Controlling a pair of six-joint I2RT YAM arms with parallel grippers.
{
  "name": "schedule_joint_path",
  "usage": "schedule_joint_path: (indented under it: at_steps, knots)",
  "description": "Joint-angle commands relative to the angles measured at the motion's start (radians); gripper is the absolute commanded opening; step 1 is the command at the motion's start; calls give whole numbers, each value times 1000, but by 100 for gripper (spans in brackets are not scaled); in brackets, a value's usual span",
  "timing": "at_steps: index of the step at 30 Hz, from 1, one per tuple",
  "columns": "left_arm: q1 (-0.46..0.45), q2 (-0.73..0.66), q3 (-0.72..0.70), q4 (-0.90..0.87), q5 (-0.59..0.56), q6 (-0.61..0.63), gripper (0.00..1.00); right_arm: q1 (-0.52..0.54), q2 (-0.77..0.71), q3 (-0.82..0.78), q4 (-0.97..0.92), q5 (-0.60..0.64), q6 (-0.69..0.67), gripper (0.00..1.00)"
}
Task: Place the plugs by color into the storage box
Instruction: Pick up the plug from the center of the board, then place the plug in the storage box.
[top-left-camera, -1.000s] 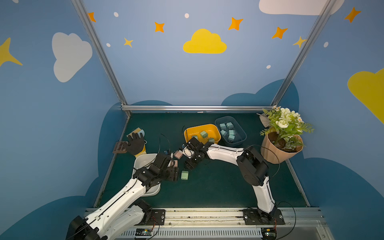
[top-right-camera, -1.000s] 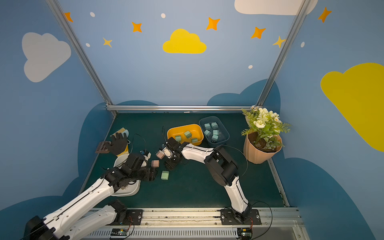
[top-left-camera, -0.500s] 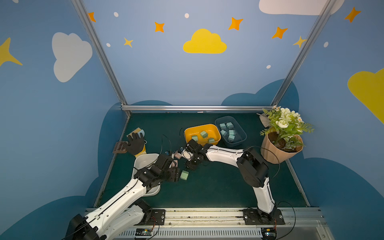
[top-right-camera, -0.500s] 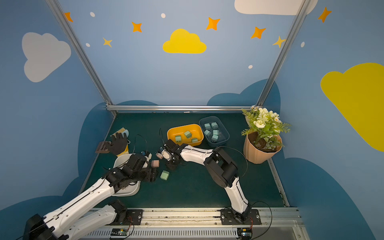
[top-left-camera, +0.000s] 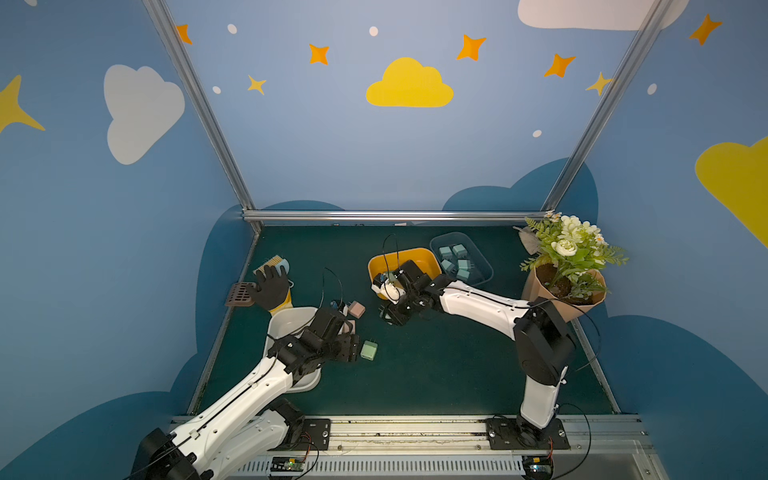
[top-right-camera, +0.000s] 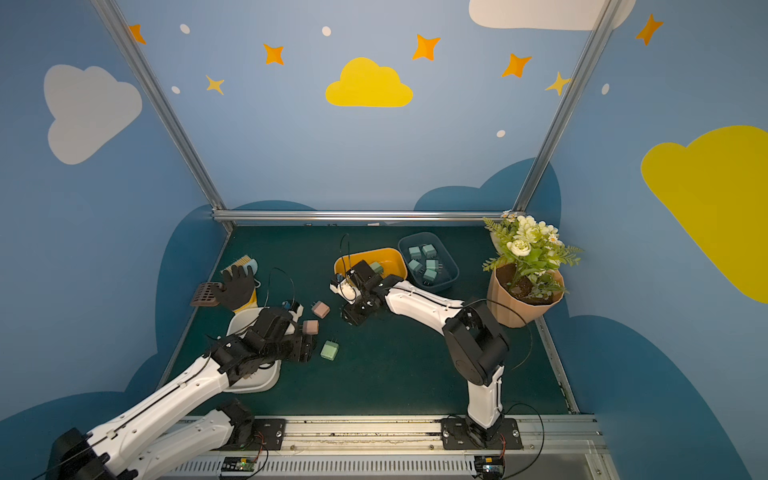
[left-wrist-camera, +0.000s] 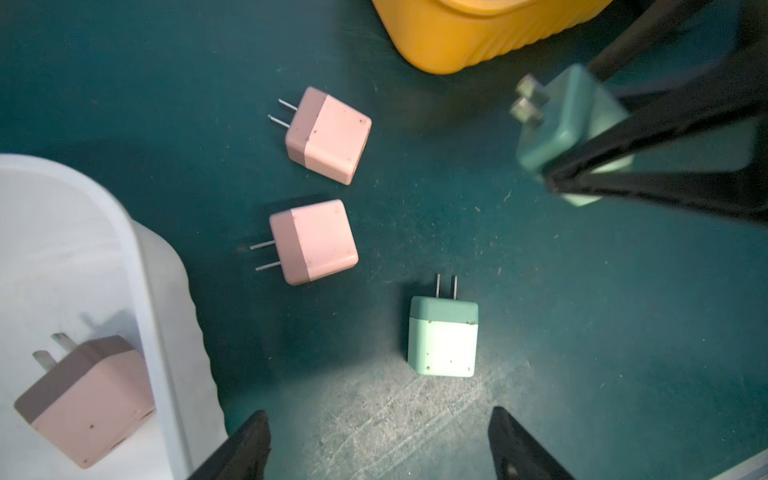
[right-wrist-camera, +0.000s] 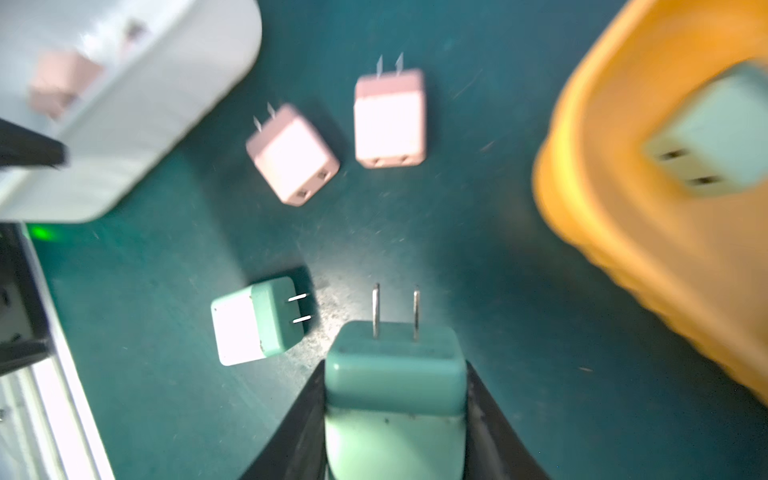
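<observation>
Right pincer (right-wrist-camera: 395, 368) newly around prongs-outward plug (right-wrist-camera: 395, 401)

**Plugs partly sorted**

Two pink plugs (left-wrist-camera: 328, 135) and a light green plug (left-wrist-camera: 442, 336) lie on the mat (left-wrist-camera: 582, 291). The held plug (right-wrist-camera: 395, 395), also light green, is clamped in the right gripper (right-wrist-camera: 395, 365). Another pink plug (left-wrist-camera: 87, 399) lies in the white box (left-wrist-camera: 137, 249), teal plugs (top-left-camera: 455, 259) in the blue box (top-left-camera: 484, 266), three pale green plugs (right-wrist-camera: 710, 137) in the yellow box (right-wrist-camera: 623, 208)

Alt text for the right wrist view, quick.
The right gripper is shut on a light green plastic plug, prongs pointing away. Beyond, on the dark green mat, lie another green plug and two pink plugs, between a white tray and an orange bin.
</observation>
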Motion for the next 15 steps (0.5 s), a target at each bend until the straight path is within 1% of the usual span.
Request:
schedule_joint_path:
  at_steps: [1, 4, 6, 11, 15]
  knots:
    - [26, 20, 33, 99, 15, 59, 83, -35, -30, 38, -19, 1, 12, 29]
    - [59, 82, 66, 161, 61, 83, 83, -75, -12, 87, -39, 42, 19, 29]
    - [78, 150, 112, 174, 92, 92, 83, -101, 10, 123, -58, 73, 11, 29]
    - [97, 311, 230, 189, 132, 122, 83, -165, 67, 196, -83, 154, 15, 29]
    - [113, 408, 289, 238, 177, 145, 84, -224, 129, 275, -120, 192, 41, 31]
